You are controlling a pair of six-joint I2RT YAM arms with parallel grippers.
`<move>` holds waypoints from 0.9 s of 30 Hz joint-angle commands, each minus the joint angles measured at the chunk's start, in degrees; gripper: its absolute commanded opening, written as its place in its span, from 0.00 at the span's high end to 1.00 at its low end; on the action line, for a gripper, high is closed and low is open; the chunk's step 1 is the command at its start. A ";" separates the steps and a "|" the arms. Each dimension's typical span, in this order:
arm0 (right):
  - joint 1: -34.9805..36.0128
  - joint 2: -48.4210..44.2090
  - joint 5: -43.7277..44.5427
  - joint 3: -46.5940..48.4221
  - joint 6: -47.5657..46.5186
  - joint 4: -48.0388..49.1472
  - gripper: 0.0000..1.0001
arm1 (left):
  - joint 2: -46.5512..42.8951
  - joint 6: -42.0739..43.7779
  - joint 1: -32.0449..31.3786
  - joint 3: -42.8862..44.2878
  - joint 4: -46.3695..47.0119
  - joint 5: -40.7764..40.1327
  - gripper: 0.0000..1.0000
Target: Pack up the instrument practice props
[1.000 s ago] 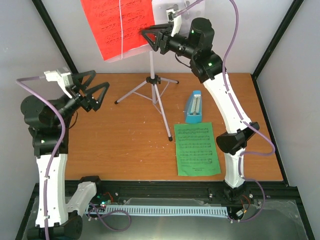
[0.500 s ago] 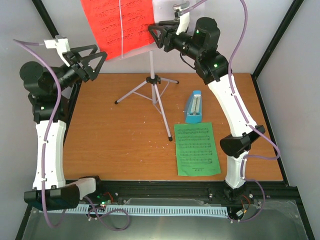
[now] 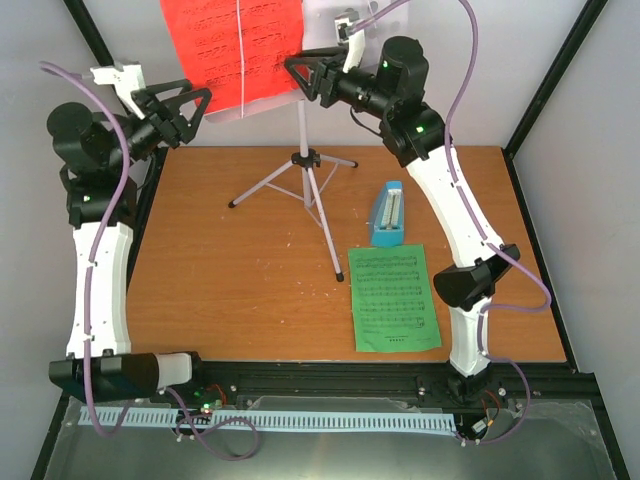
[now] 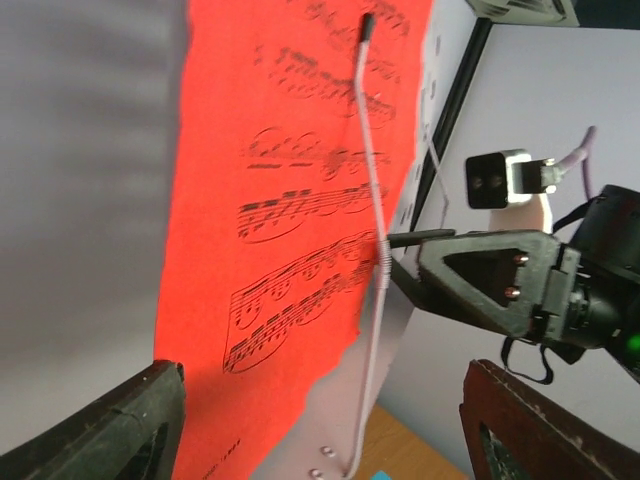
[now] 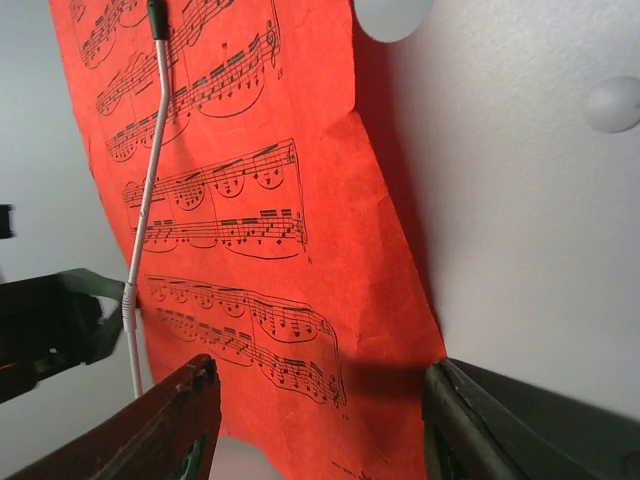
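Sheet-music page (image 3: 215,50), red, hanging just ahead of left gripper (image 3: 200,108) and right gripper (image 3: 293,80), both gaping; likely light, floppy, tearing easily; pinching free side edge seeming best.

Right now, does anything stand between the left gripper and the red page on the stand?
No object fills the gap between the left gripper and the red page. A thin wire clip runs down the page's front, against the grey tray, and the right gripper hovers at the page's far edge.
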 commanded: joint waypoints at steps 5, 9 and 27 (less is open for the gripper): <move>0.75 2.03 -1.81 1.31 0.52 1.60 0.47 | 3.24 4.32 0.23 3.26 -2.13 0.94 0.35; 0.90 2.20 -1.63 1.30 0.79 2.63 0.52 | 3.99 3.64 0.29 3.15 -0.51 3.15 0.50; 1.24 -0.99 7.96 1.21 -5.88 6.89 0.51 | 4.82 3.58 0.29 3.87 -1.03 2.41 0.87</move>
